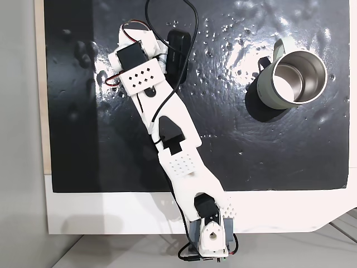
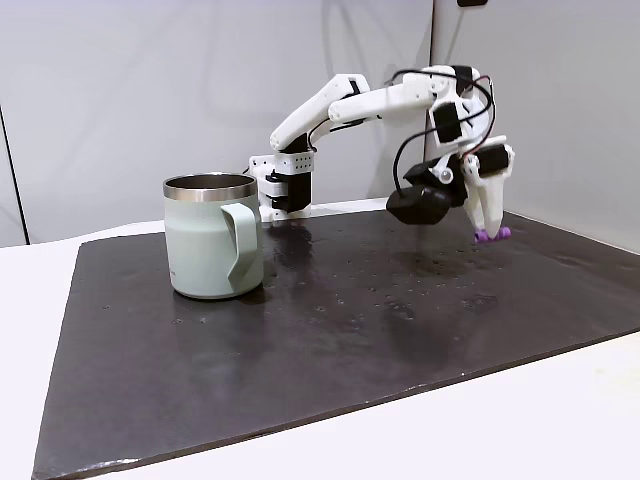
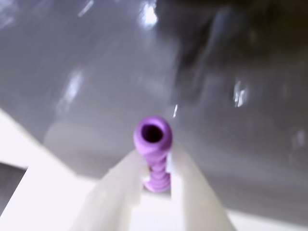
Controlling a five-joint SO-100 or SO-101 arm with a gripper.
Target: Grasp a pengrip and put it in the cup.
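The fingers (image 3: pixel 156 180) are closing narrowly on the pengrip (image 3: pixel 153 134), gripping its ribbed body; its long axis is pointing forward, hollow end outward.

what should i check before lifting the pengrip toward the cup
1. Pengrip between the end effector fingers: ok, the wrist view shows one finger on each side of its ribbed body.
2. Grip firm enough to lift: ok, the fingers hold it off the mat.
3. Pengrip off the mat: ok, in a fixed view it is held clear of the mat surface in the fingertips.
4. Cup upright with mouth open: ok.
5. Inside of the cup free: ok, an overhead fixed view shows bare steel.
6. Path to the cup across the mat: ok, nothing stands between them.
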